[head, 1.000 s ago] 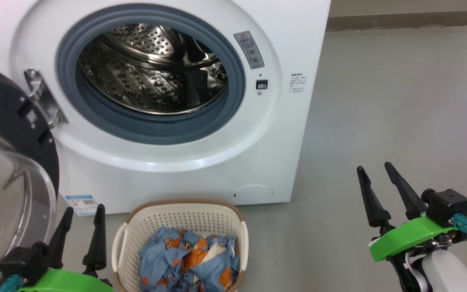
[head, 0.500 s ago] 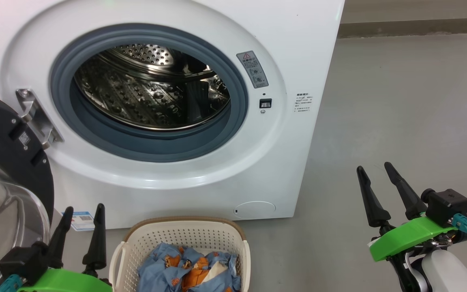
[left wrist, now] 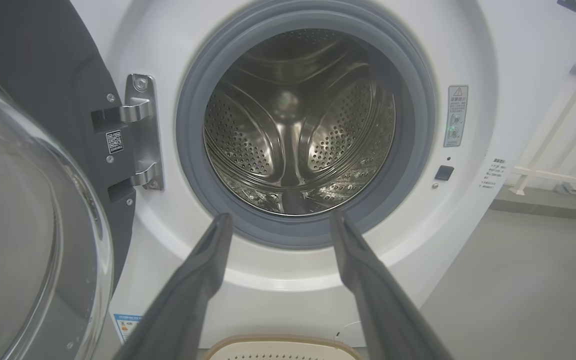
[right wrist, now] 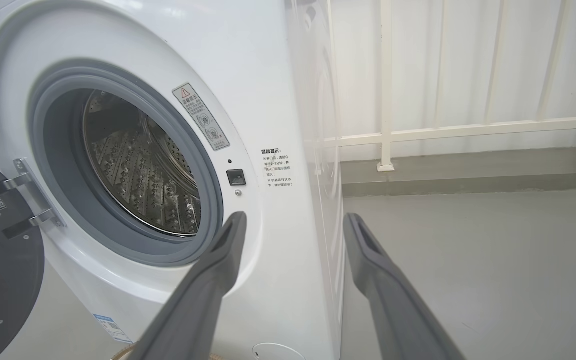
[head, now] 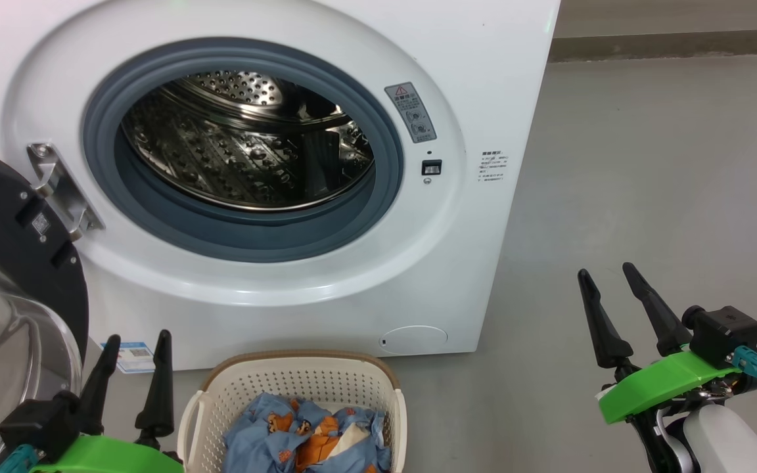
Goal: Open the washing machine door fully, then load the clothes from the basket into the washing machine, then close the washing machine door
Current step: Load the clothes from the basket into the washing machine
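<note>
The washing machine door (head: 4,223) is shown wide open at frame left, with loading judged next: the clothes (head: 313,440), heaped in the basket (head: 299,358) at bottom centre, must be reached by the left gripper (head: 137,336) or right gripper (head: 605,269), both spread and empty.

— What sort of place are you in?
— A laundry corner, I'd say. Whether it's a real home, I can't tell. A white washer (head: 483,66) stands right in front of me on a bare grey floor (head: 648,164). A basket (head: 299,378) of clothes (head: 273,427) sits near me, at its foot.
— Indoors?
— Hard to say. Far right, past the washer, a cream railing (right wrist: 468,130) runs along a pale wall (right wrist: 428,65) above a low kerb (right wrist: 468,175), rather like a balcony.
</note>
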You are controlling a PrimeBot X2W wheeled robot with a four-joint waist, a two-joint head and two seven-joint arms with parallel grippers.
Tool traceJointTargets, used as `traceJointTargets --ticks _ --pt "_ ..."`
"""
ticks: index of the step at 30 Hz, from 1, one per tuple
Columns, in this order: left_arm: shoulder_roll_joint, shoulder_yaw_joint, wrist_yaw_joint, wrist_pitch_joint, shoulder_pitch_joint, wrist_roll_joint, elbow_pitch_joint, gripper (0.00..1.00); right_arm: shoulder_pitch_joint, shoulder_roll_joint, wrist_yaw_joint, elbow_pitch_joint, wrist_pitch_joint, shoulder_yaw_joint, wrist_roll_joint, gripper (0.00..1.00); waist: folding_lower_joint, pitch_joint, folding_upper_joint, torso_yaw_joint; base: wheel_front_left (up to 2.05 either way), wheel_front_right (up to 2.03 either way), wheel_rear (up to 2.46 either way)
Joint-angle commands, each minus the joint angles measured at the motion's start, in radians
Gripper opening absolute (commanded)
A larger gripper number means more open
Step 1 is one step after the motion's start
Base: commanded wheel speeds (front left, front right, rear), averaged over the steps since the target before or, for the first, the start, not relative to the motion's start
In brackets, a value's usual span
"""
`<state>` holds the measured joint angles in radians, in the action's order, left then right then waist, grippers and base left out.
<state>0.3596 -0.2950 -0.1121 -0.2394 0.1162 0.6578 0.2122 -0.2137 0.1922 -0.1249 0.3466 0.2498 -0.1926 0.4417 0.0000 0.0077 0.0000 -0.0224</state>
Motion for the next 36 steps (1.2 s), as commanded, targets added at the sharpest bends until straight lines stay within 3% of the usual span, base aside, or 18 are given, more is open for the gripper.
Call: traceJointTargets --ticks 1,36 --pt "0.030 0.033 -0.006 -0.015 0.027 0.002 -0.027 1.00 -0.010 0.007 -0.006 -0.022 0.012 -0.020 0.002 1.00 0.0000 0.000 0.0000 0.000 0.00 0.00 0.00" --pt "0.022 0.038 -0.017 -0.020 0.048 -0.005 -0.024 1.00 -0.026 0.004 -0.006 -0.024 0.012 -0.039 0.005 1.00 0.0000 0.052 0.0000 -0.018 0.00 0.00 0.00"
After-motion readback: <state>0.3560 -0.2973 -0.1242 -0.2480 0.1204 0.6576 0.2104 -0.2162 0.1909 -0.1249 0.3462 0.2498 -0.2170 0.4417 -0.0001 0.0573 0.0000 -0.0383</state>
